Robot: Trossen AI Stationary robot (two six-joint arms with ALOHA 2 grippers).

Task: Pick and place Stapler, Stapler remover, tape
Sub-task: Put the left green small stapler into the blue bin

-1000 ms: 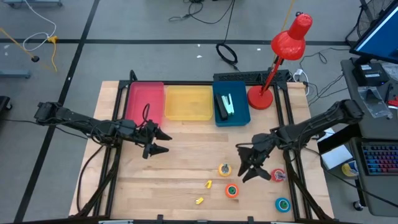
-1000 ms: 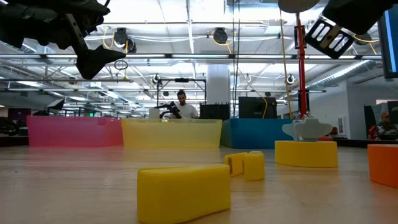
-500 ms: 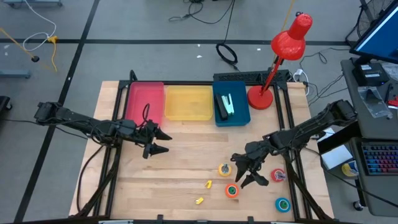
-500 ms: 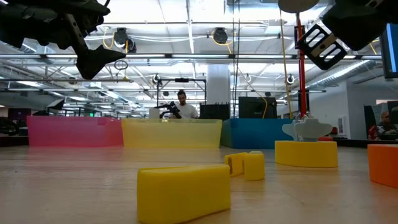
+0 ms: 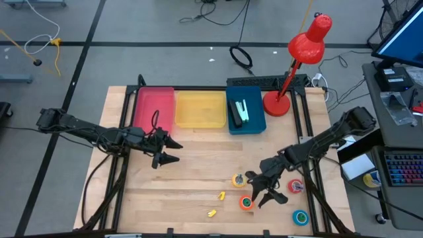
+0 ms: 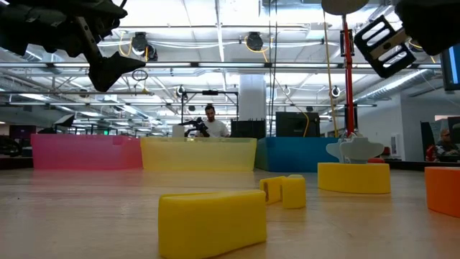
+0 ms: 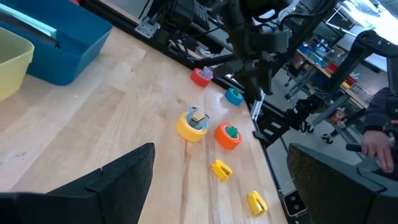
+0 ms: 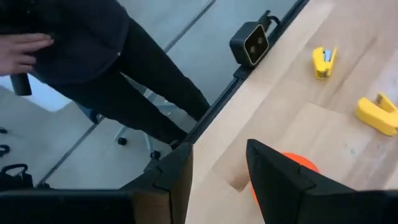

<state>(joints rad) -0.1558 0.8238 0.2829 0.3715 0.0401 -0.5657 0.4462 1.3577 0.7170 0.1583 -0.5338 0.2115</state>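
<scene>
Overhead view:
- L gripper (image 5: 173,152) hangs over bare wood, left-centre of frame, just below the pink bin (image 5: 154,99). Fingers spread wide, nothing in them.
- R gripper (image 5: 256,190) is low in the frame, right of centre, over the tape cluster. In its wrist cam the fingers (image 8: 283,180) stand apart w/ tabletop and an edge of the orange tape in the gap, so it's released and not gripping anything.
- Orange tape (image 5: 246,203) is just below-left of the R gripper's tips. Can't tell whether they touch.
- Yellow tape (image 5: 238,180) is just upper-left of the R gripper, w/ a small grey piece on top.
- Red tape (image 5: 295,187) is to the right, partly under the R arm.
- Blue-teal tape (image 5: 301,217) is lower right, near the table edge, apart from the rest.
- Two yellow staple removers lie flat on the wood, bottom centre: one (image 5: 221,196) left of the orange roll, the other (image 5: 211,213) just below it.
- Stapler (image 5: 239,112) lies in the blue bin (image 5: 254,124), upper centre-right.
- Yellow bin (image 5: 200,109) sits btw the pink and blue bins.
- Red desk lamp (image 5: 307,39) is upper right, base beside the blue bin.

Table-level view: a remover (image 6: 212,219) fills the foreground. A person (image 6: 212,122) shows far back, centre.
</scene>
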